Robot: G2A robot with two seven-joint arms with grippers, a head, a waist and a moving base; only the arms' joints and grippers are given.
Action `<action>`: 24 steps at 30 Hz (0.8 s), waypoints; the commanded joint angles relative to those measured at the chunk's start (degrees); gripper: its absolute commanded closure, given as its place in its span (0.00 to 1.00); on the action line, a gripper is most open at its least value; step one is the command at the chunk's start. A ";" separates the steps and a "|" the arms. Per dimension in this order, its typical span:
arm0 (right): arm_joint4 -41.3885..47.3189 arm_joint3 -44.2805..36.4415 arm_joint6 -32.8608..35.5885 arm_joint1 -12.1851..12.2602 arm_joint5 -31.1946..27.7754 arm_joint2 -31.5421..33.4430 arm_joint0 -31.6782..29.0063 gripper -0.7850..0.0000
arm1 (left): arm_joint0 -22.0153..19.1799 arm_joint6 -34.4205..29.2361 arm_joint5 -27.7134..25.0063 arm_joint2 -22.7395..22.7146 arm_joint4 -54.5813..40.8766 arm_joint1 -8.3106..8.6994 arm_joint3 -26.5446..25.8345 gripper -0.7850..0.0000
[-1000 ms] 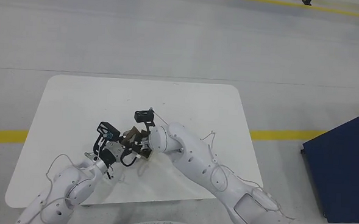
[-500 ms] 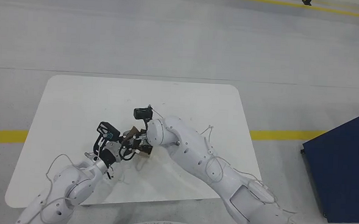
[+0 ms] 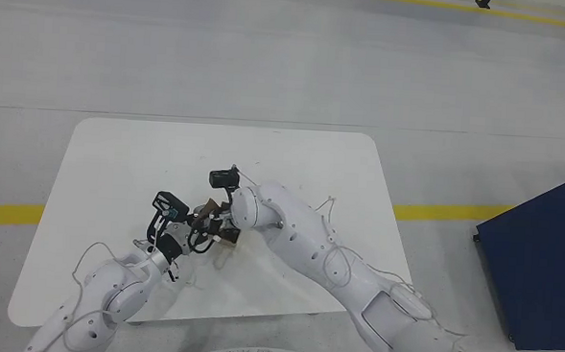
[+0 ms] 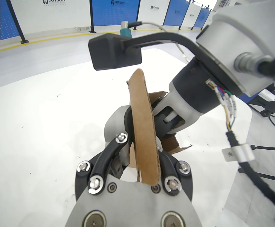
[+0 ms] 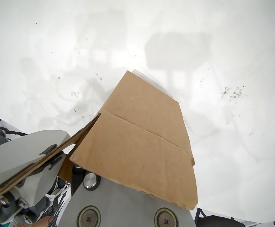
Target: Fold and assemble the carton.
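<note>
A brown cardboard carton (image 3: 211, 233), partly folded, is held above the white table (image 3: 120, 158) near its middle, between both arms. My left gripper (image 4: 142, 133) is shut on one carton flap (image 4: 141, 120), which stands edge-on between its black fingers (image 4: 111, 150). My right gripper (image 3: 221, 225) meets the carton from the other side; its wrist (image 4: 193, 90) is close against the flap. In the right wrist view a creased carton panel (image 5: 141, 137) lies over that gripper and hides it, with the left gripper (image 5: 32, 163) at the panel's corner.
The table top around the carton is bare white, with scuff marks (image 5: 233, 93). The table's front edge (image 3: 256, 314) runs just below the arms. A dark blue block (image 3: 547, 267) stands on the floor to the right.
The right arm's wrist has shifted a little left toward the left gripper, and its elbow has swung. The carton now sits more tightly between the two grippers. The left arm has held still.
</note>
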 commanded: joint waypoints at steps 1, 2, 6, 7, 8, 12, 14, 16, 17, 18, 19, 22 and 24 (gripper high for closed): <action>0.15 0.77 0.21 -0.21 -0.12 -0.27 0.57 1.00 | 0.00 0.00 0.00 0.00 0.00 0.00 0.00 1.00; 0.21 1.13 0.31 -0.33 -0.14 -0.41 0.85 1.00 | 0.00 0.00 0.00 0.00 0.00 0.00 0.00 1.00; 1.25 1.80 0.78 -0.59 -1.88 -0.43 1.54 1.00 | 0.00 0.00 0.00 0.00 0.00 0.00 0.00 1.00; 1.78 1.61 0.74 -0.54 -2.68 -0.10 1.39 1.00 | 0.00 0.00 0.00 0.00 0.00 0.00 0.00 1.00; 2.21 1.20 0.49 -0.43 -3.33 0.32 1.00 1.00 | 0.00 0.00 0.00 0.00 0.00 0.00 0.00 1.00; 4.62 -3.55 -0.33 0.65 -8.43 3.10 -2.43 1.00 | 0.00 0.00 0.00 0.00 0.00 0.00 0.00 1.00; 5.96 -6.80 -0.42 1.48 -12.19 4.81 -5.21 1.00 | 0.00 0.00 0.00 0.00 0.00 0.00 0.00 1.00; 7.52 -9.16 -1.22 2.64 -17.77 7.68 -8.64 1.00 | 0.00 0.00 0.00 0.00 0.00 0.00 0.00 1.00; 8.25 -10.24 -2.33 3.24 -20.37 9.33 -10.73 1.00 | 0.00 0.00 0.00 0.00 0.00 0.00 0.00 1.00; 9.00 -11.43 -3.40 3.83 -23.29 10.88 -12.92 1.00 | 0.00 0.00 0.00 0.00 0.00 0.00 0.00 1.00; 9.86 -12.68 -4.72 4.42 -26.44 12.61 -15.06 1.00 | 0.00 0.00 0.00 0.00 0.00 0.00 0.00 1.00; 13.07 -16.54 -8.35 6.18 -35.84 18.90 -21.41 1.00 | 0.00 0.00 0.00 0.00 0.00 0.00 0.00 1.00; 15.79 -18.45 -10.44 7.25 -42.82 23.12 -25.59 1.00 | 0.00 0.00 0.00 0.00 0.00 0.00 0.00 1.00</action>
